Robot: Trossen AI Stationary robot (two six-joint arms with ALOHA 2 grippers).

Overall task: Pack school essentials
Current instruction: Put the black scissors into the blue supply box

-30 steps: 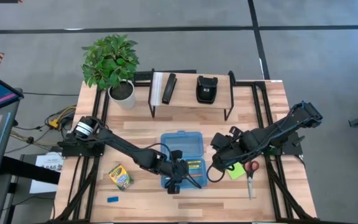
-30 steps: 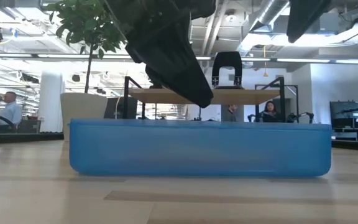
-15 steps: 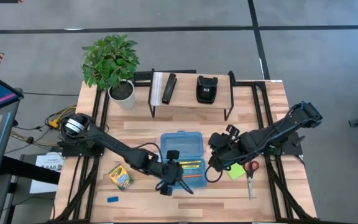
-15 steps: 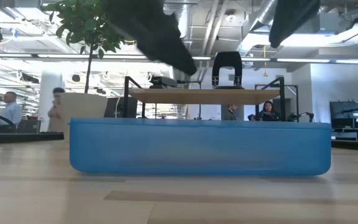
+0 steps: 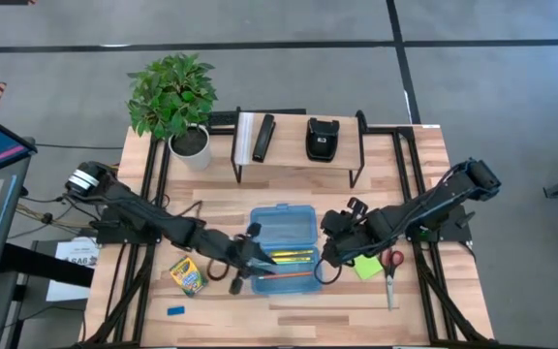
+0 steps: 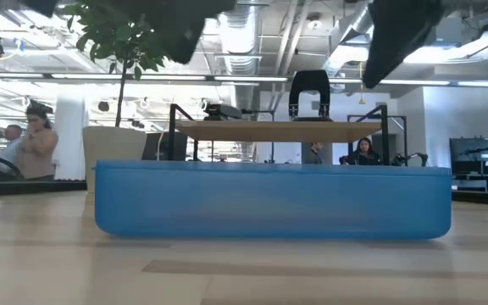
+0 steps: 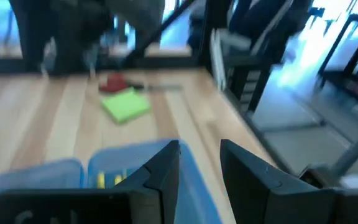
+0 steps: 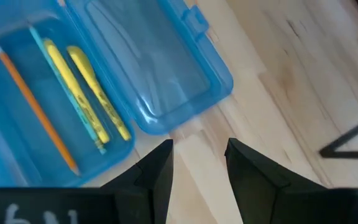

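Lying leftmost on the bench (image 5: 211, 199), the tiny blue eraser (image 5: 174, 311) and the yellow-green crayon box (image 5: 188, 276) wait unpacked. Beside them the left pincer (image 5: 244, 264) hangs at the left edge of the open blue case (image 5: 284, 250), fingers parted around nothing. Inside the case rest two yellow highlighters (image 8: 92, 90), a thin teal pen (image 8: 61, 87) and an orange pencil (image 8: 36, 106), its lid (image 8: 154, 62) folded flat so items can drop in. Hovering at the case's right edge, the right pincer (image 5: 332, 254) is released and empty, near the lime-green sticky-note pad (image 5: 367, 266) and red-handled scissors (image 5: 391, 271), probably next to load.
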